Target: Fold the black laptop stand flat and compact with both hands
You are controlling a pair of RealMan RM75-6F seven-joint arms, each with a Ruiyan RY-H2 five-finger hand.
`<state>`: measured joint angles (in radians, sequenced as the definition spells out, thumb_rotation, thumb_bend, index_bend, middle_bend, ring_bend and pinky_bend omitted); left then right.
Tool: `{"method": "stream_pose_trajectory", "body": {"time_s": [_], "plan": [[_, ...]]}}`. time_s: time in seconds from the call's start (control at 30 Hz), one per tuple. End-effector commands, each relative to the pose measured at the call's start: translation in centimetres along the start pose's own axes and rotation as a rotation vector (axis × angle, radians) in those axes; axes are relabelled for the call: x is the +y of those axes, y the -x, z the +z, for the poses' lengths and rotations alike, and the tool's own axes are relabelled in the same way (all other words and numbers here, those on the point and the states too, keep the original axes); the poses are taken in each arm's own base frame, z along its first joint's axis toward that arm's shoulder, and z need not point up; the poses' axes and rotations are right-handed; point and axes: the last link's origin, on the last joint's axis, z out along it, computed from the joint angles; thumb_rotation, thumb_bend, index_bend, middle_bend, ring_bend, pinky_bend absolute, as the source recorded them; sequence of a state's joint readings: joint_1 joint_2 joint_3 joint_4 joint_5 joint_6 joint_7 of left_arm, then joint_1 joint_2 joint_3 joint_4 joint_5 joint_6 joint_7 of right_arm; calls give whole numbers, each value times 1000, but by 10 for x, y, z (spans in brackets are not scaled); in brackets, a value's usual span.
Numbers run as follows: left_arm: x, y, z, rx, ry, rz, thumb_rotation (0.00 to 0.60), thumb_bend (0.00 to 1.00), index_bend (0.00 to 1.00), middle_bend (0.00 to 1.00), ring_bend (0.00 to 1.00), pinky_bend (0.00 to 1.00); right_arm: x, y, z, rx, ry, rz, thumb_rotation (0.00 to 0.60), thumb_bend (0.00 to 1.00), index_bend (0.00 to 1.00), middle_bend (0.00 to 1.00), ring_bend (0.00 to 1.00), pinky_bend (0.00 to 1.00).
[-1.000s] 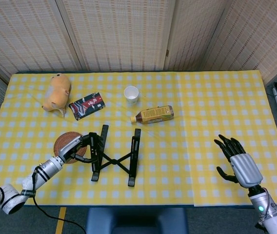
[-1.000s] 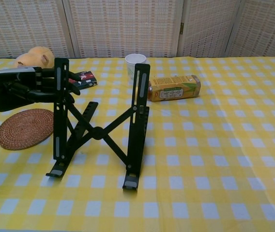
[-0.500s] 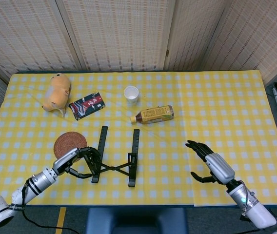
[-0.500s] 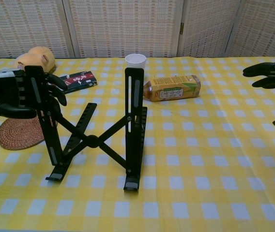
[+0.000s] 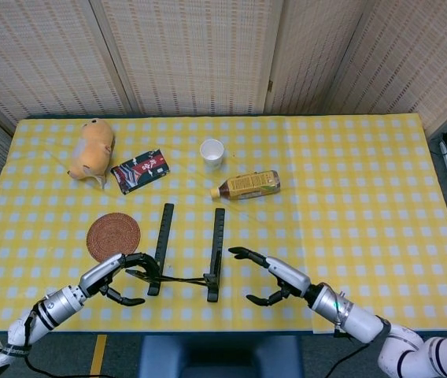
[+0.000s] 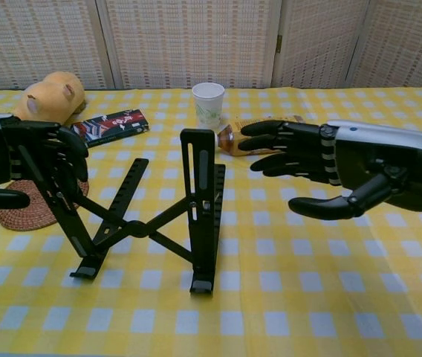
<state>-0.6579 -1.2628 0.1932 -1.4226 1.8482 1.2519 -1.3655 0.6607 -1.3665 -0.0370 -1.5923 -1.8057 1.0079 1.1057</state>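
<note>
A black laptop stand (image 6: 159, 216) sits near the front edge of the counter (image 5: 349, 173), which is covered in a yellow-and-white checked cloth. The stand is made of 2 long slotted bars joined by thin crossed struts that meet at a round pivot — its right bar stands upright, its left bar leans outward to the left. Small hooked feet rest on the cloth.

The left hand (image 6: 18, 160), black-fingered with a silver back, has its fingers curled around the top of the stand's left bar, gripping it. The right hand (image 6: 345, 175) hovers just right of the stand, apart from it, fingers spread and thumb held below — open and holding nothing.

Just left of the stand lies a round woven coaster (image 5: 113, 235). Farther back sit a flat dark snack packet (image 5: 140, 170), a soft orange plush toy (image 5: 91, 148), a white paper cup (image 5: 212, 151) and a bottle of amber drink (image 5: 246, 185) lying on its side.
</note>
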Motion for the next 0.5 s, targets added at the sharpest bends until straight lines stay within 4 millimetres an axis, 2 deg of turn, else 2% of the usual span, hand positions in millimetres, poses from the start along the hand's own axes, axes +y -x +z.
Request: {"method": "stream_pose_trajectory", "body": {"time_s": [0.03, 0.33, 0.5], "plan": [[1, 1, -1, -3, 0, 5, 600, 223, 376, 430, 417, 334, 2, 5, 15, -29, -11, 16, 600, 394, 0, 79, 102, 0], [3, 4, -3, -14, -1, 13, 600, 223, 376, 430, 417, 334, -3, 17, 40, -65, -67, 43, 600, 395, 0, 80, 101, 0], [3, 4, -3, -5, -4, 9, 600, 223, 376, 430, 417, 334, -1, 21, 46, -69, -74, 117, 600, 395, 0, 87, 102, 0]]}}
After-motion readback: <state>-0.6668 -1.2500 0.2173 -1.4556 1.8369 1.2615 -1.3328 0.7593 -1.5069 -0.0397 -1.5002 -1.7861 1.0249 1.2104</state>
